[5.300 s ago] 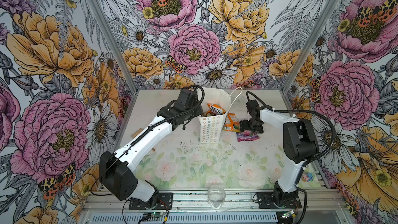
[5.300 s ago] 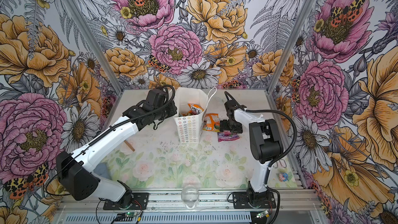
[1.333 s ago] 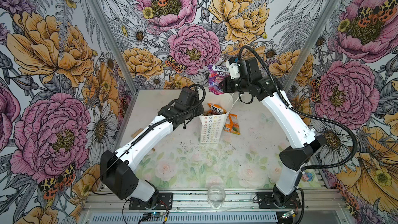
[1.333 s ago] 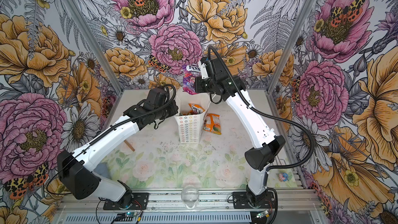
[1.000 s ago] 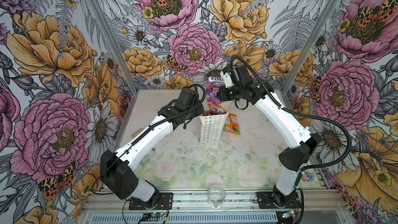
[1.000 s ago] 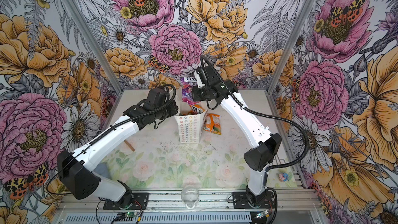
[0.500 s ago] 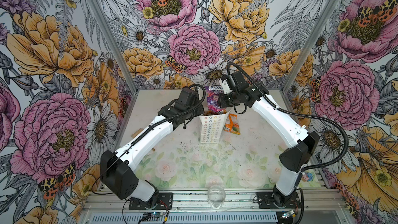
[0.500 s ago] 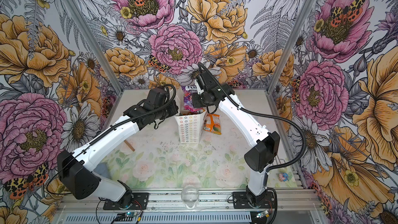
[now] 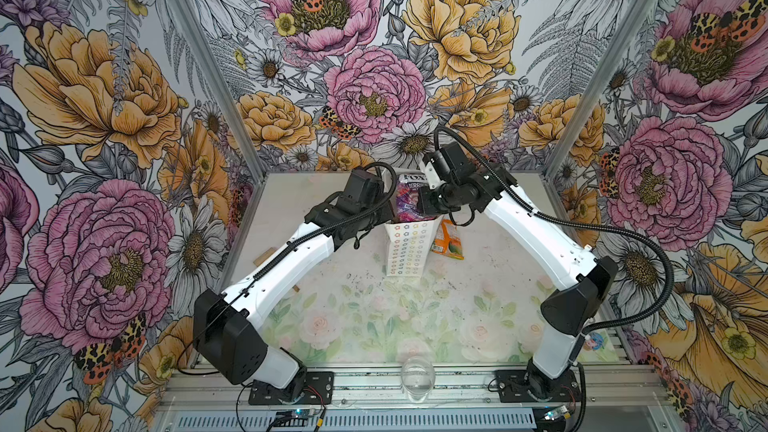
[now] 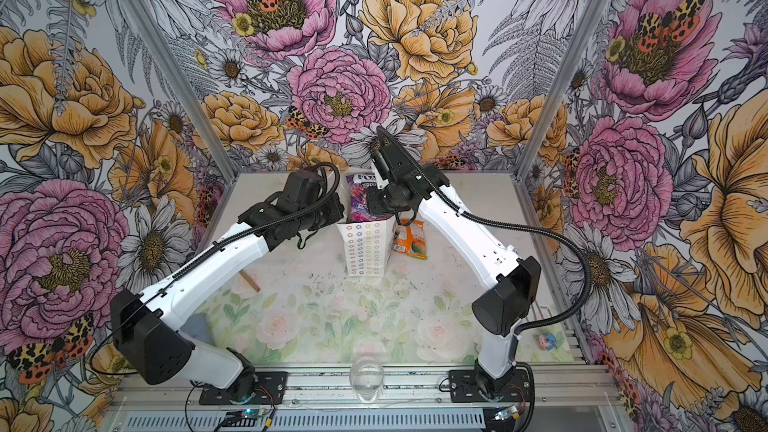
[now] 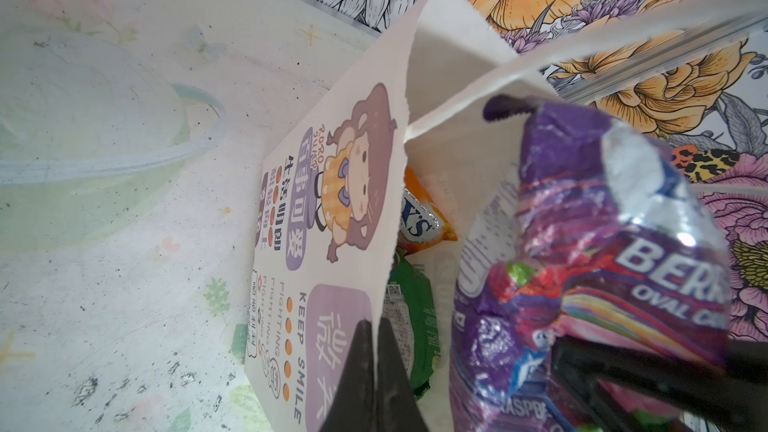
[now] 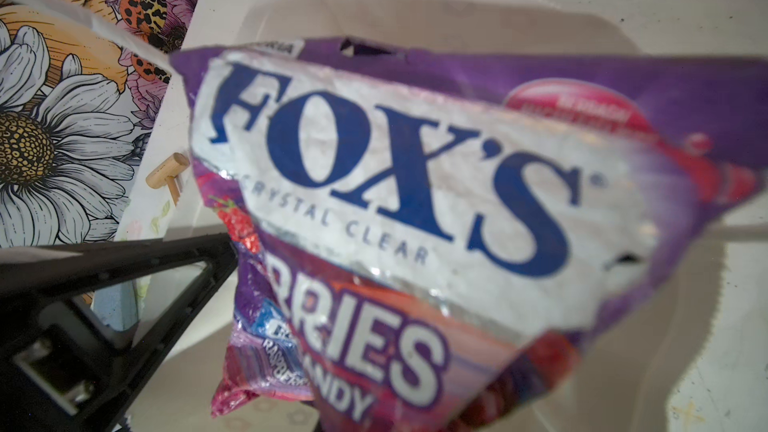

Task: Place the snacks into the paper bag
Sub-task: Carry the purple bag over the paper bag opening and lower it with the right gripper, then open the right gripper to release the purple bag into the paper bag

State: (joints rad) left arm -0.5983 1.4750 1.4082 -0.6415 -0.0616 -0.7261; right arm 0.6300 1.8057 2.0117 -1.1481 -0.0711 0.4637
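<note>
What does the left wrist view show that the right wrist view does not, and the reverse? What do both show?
Only left wrist: the left gripper pinching the rim of the paper bag, an orange packet and a green packet inside. Only right wrist: FOX'S lettering on the purple packet, a wooden piece. Both: that packet at the bag's mouth.

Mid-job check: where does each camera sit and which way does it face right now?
Top views: high above the table on the arm bases' side, looking down toward the back wall; both whole arms show, paper bag between them.
Left wrist: on the left arm, looking along the left fingers, pinched on the bag's wall, into its mouth.
Right wrist: on the right arm, facing the purple packet it holds; one right finger shows.
Shared: all views show the purple packet and bag.
</note>
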